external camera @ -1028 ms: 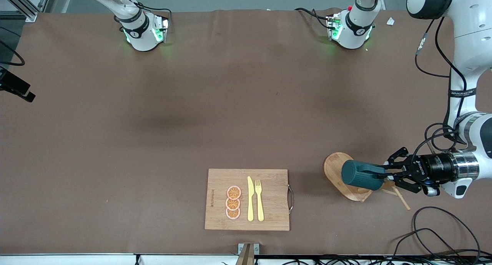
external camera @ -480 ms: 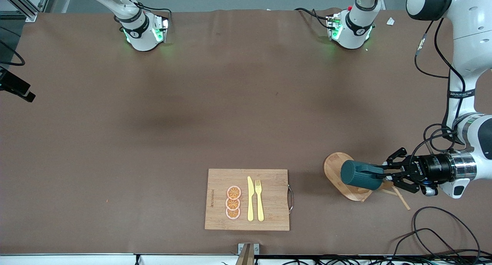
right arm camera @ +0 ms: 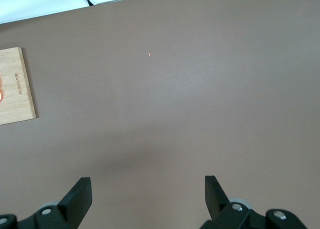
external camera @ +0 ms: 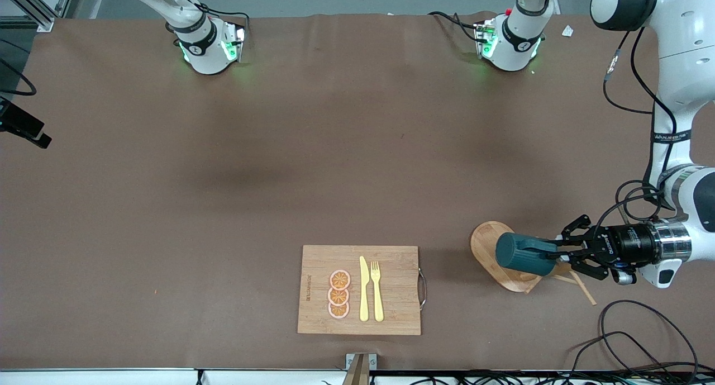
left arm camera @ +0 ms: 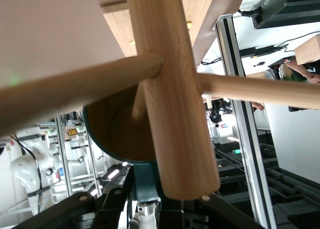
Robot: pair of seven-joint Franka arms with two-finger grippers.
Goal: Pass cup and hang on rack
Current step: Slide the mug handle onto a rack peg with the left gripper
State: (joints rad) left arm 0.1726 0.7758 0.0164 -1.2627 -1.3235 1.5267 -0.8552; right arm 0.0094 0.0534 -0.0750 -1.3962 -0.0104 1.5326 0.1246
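While my left gripper (external camera: pixel 558 255) pinches the cup (external camera: pixel 522 254) at the rack (external camera: pixel 491 251), three o'clock of the cutting board (external camera: pixel 357 289), I should seat its handle fully before releasing; my right gripper (right arm camera: pixel 147 199) waits spread.

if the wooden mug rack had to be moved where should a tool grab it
Probably the light wooden mug rack's thick central post, low down near the oval base, from the cutting board's side. The dark teal-green cup and the left tool, shut on its handle, crowd the upper pegs.

Item count: cup (external camera: pixel 522 257) ×1; rack (external camera: pixel 494 251) ×1; cutting board (external camera: pixel 394 312) ×1; orange slices (external camera: pixel 339 294) ×3 (stacked in row); knife (external camera: pixel 363 289) ×1; fork (external camera: pixel 377 290) ×1.
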